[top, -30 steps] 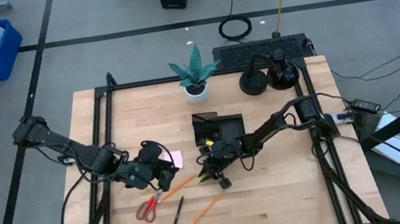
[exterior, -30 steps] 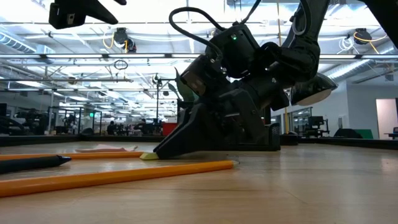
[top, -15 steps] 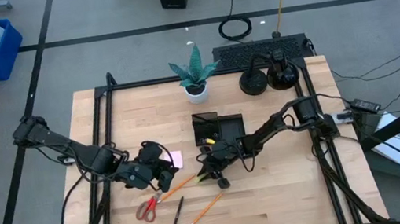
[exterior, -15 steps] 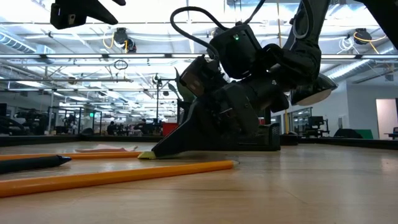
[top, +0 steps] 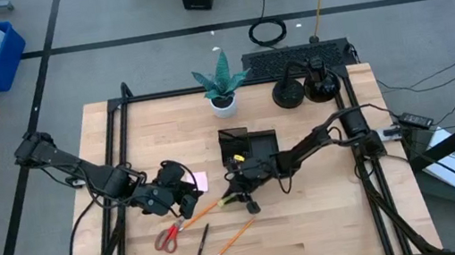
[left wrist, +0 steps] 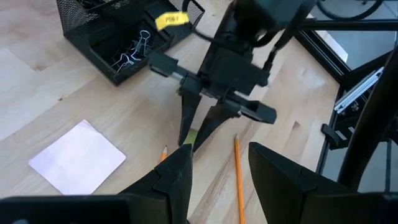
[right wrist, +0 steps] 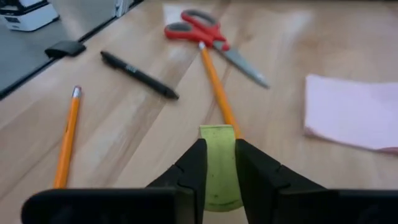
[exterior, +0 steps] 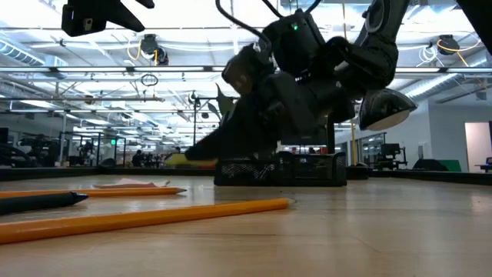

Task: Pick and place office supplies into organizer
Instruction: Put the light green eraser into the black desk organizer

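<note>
Now your right gripper (right wrist: 216, 163) has its fingers clamped on the yellow-green highlighter (right wrist: 219, 162), lifted just off the table near the mesh organizer (top: 248, 145) at the table's middle, so carry it over a compartment and release, while your left gripper (left wrist: 216, 163) hovers half-open nearby.

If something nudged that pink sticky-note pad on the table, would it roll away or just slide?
The pink sticky-note pad lies flat and thin on the wooden table, so it would probably slide, not roll. It looks light; a small push likely shifts it. Its low edge seems hard to pinch, and the top sheets may flex or lift.
</note>
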Available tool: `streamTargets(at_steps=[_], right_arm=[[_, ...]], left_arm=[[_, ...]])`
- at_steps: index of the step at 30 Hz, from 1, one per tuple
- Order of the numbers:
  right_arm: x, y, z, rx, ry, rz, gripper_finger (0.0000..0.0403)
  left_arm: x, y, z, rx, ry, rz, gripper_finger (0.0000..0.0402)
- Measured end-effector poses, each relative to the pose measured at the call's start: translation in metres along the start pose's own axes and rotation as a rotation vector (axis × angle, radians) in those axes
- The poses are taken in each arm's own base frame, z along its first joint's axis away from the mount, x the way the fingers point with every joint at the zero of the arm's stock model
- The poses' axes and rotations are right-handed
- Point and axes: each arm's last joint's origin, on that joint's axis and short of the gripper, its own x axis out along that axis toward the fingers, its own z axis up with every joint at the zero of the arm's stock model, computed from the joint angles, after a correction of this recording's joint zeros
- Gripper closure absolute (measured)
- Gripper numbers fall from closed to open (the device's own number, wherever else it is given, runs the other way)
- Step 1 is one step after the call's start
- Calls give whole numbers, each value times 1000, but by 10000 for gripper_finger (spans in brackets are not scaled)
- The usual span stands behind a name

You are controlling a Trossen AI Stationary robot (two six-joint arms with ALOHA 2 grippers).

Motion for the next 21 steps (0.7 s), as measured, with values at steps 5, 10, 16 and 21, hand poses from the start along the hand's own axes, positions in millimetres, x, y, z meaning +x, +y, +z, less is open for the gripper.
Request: streamTargets(at_steps=[5, 10, 16, 21], right_arm=[[-7, -1, 13, -7, -28, -14, 337], [-15, -6, 19, 1, 2, -44, 339], [-22, -13, 22, 18, 54, -74, 334], [-28, -19, 26, 22, 62, -137, 339]], left_arm=[[0, 0, 0, 10, 0, -1, 240], [0, 0, 0, 11, -1, -2, 240], [0, 0, 0, 19, -1, -1, 240], [0, 0, 0, 19, -1, -1, 240]])
